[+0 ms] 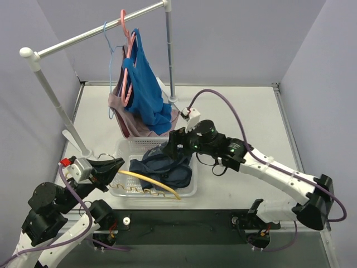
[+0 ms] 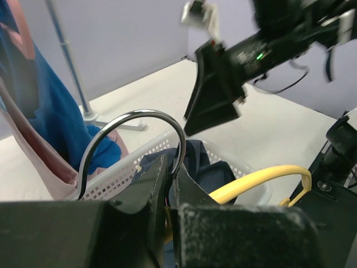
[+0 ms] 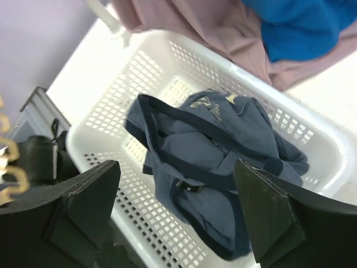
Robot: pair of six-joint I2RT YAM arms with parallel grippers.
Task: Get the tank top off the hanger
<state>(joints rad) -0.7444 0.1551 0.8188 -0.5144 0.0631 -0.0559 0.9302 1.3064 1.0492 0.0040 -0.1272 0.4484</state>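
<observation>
White table [image 1: 240, 111], navy tank top [image 1: 162, 167] in basket [image 1: 125, 146], left jaws pinching hanger [image 2: 254, 180], right jaws spread.

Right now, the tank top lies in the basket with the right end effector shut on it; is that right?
No: the right end effector is open above the tank top, which does lie in the basket; see the right wrist view.

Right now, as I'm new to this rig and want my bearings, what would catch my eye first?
A navy tank top lies crumpled in the white basket, with the right tool open above it. The left tool grips a yellow hanger by its hook, bare across the basket. Behind, a bright blue top hangs on the rack.
</observation>
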